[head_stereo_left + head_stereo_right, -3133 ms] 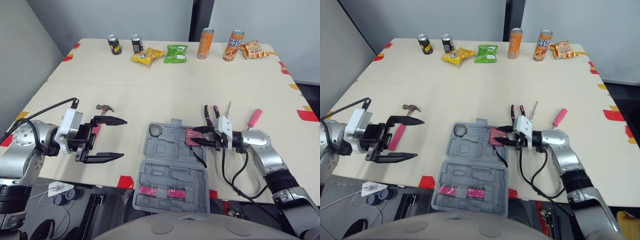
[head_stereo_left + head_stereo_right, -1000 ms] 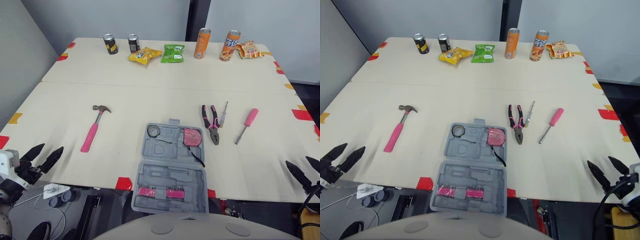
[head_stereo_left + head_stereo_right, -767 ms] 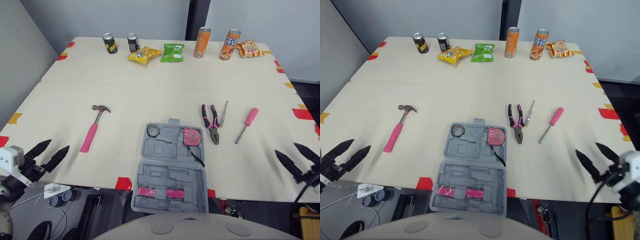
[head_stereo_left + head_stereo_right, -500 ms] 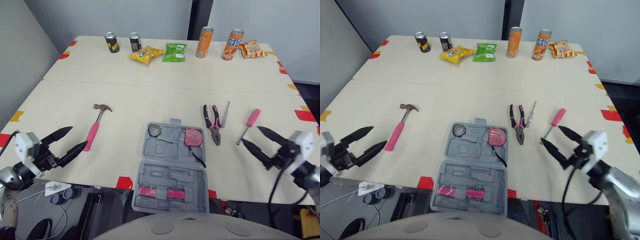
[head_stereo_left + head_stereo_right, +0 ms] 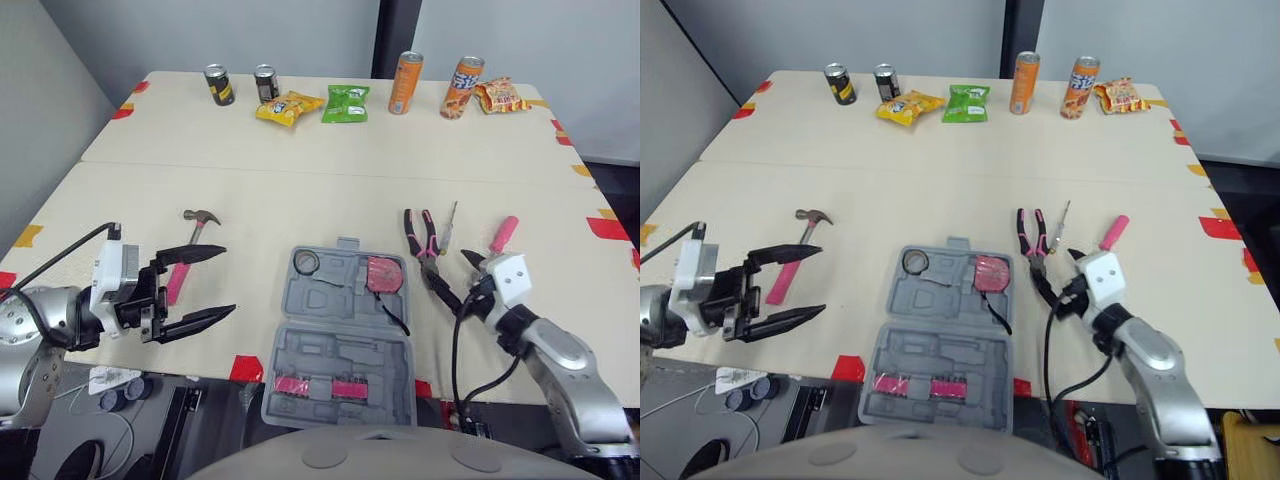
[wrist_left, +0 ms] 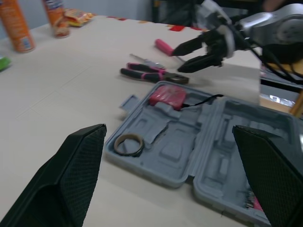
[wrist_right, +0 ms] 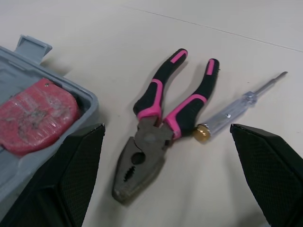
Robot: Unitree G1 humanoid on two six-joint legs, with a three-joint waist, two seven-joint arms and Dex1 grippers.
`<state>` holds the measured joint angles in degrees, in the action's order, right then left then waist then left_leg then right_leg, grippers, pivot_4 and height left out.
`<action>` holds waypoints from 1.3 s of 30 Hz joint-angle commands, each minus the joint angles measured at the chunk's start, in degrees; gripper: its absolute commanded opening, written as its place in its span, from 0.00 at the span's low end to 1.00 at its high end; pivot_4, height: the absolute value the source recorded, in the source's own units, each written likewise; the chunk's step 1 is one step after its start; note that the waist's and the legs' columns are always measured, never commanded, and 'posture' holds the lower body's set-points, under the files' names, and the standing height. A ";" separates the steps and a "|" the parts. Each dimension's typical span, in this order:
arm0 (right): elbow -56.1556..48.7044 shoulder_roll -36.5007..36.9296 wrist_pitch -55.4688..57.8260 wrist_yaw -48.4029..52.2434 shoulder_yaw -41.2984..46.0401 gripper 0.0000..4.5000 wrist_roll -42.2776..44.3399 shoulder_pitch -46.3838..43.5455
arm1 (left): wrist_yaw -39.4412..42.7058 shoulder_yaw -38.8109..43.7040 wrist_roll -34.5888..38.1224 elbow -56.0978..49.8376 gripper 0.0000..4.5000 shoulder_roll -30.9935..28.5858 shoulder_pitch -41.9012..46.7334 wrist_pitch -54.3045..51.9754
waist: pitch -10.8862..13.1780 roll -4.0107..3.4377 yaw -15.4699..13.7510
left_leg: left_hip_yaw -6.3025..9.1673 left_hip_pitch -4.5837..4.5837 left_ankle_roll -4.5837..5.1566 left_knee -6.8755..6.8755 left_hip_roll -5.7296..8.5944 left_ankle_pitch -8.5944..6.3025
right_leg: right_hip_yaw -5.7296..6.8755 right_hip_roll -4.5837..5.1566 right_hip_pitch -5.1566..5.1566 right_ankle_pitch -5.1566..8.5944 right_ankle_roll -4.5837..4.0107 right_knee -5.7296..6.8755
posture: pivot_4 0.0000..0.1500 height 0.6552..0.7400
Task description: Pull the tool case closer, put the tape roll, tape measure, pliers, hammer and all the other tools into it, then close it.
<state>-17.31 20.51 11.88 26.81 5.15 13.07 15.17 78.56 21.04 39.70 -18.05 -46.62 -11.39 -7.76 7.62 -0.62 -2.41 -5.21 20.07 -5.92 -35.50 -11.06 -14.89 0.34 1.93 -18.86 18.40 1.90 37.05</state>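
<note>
The grey tool case [image 5: 335, 350] lies open at the table's front edge. A tape roll [image 5: 306, 262] and a pink tape measure [image 5: 382, 273] sit in its far half. Pink-and-black pliers [image 5: 424, 240], a clear tester screwdriver [image 5: 448, 226] and a pink-handled screwdriver [image 5: 503, 234] lie to its right. My right gripper [image 5: 447, 270] is open just in front of the pliers [image 7: 161, 127], holding nothing. The pink-handled hammer [image 5: 204, 216] lies left of the case. My left gripper [image 5: 228, 280] is open beside the hammer's handle, pointing towards the case [image 6: 199, 142].
Along the table's far edge stand two dark cans [image 5: 216, 85], two orange cans [image 5: 403, 84], and yellow [image 5: 288, 108], green [image 5: 345, 103] and orange [image 5: 497, 95] snack bags. Red and yellow tape marks the table's edges.
Both arms have moved inward from the table's left and right sides. The left gripper came in beside the hammer, the right gripper up to the pliers. The tools and case stayed put.
</note>
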 commanded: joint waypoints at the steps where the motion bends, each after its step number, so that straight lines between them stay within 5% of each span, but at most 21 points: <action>1: 0.33 -1.69 -0.19 -2.44 -0.85 1.00 -0.99 -0.20 | 1.68 -0.52 3.09 -3.43 1.00 -2.10 2.03 -2.19 | 0.00 -0.01 0.00 | -0.01 0.00 -0.05 0.00 0.00 0.01 | -0.01 0.00 0.00 0.00 0.00 -0.01 | 1.00 1.00; 27: 9.31 -10.40 -1.03 -9.01 -2.80 1.00 -3.35 -4.64 | 1.23 -3.29 7.22 -4.61 1.00 -2.60 11.58 -9.17 | -0.09 0.04 -0.02 | 0.01 -0.01 -0.20 -0.05 0.00 0.08 | 0.00 -0.02 0.04 -0.01 0.02 0.10 | 1.00 1.00; 37: 9.78 -10.05 -1.49 -10.02 -3.28 0.27 -4.84 -3.96 | 0.82 -2.96 7.60 -4.97 1.00 -2.43 11.55 -9.59 | -0.18 0.09 -0.07 | 0.02 -0.02 -0.21 -0.07 0.00 0.08 | 0.01 -0.02 0.07 -0.01 0.02 0.11 | 1.00 1.00; 39: 9.65 -9.97 -1.58 -10.06 -3.29 0.23 -4.89 -3.84 | 0.79 -3.03 7.67 -4.97 1.00 -2.42 11.59 -9.61 | -0.18 0.08 -0.08 | 0.03 -0.02 -0.21 -0.07 0.00 0.08 | 0.01 -0.02 0.07 -0.01 0.02 0.11 | 1.00 1.00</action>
<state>-7.80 10.47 9.99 16.91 2.17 8.43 10.48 79.39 16.80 46.50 -22.19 -49.02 -0.25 -17.53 7.44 -0.54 -2.49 -5.18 20.05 -6.13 -35.57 -11.06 -14.81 0.35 1.91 -18.80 18.38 1.93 37.16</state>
